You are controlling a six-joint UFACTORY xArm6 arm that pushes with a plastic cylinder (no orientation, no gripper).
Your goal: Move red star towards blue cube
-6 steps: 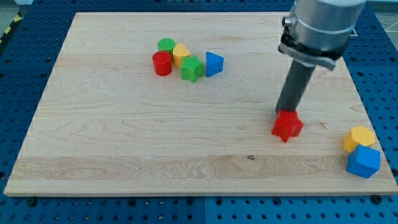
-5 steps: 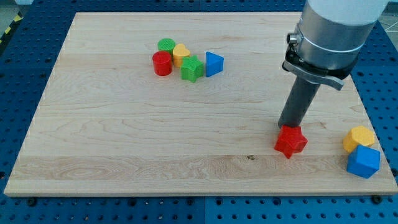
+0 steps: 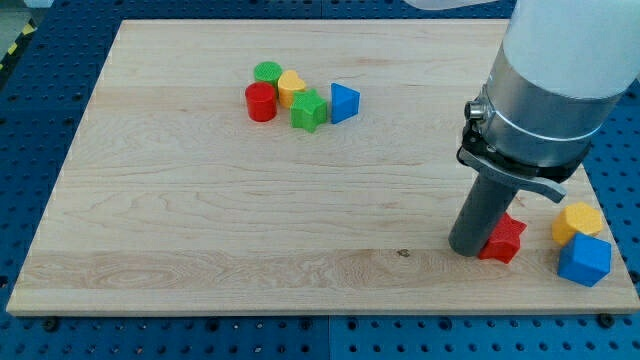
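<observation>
My tip (image 3: 468, 250) rests on the tabletop (image 3: 200, 220) pressed against the red star's (image 3: 503, 241) side toward the view's left, with the rod's lower end covering part of that block; this placement makes sense for the task, since the blue cube (image 3: 584, 261) lies to the view's right and slightly lower, so a push from the left drives the star toward it. The arm carries no jaws at all, only the straight dark rod, so nothing is gripped and the star is merely shoved from the side. The star sits near the board's lower right area, close to the blue cube but apart from it, with a narrow strip of bare wood between them. A yellow block (image 3: 577, 221) of rounded, faceted shape sits just above the blue cube, touching or nearly touching it. The red star looks small, bright and matte, its blunt points partly hidden behind the rod. Far off at the view's upper left cluster a red cylinder (image 3: 260, 102), a green cylinder (image 3: 267, 72), a yellow heart-like block (image 3: 291, 87), a green block (image 3: 309, 110) and a blue triangular block (image 3: 343, 102), all well clear of the push line
</observation>
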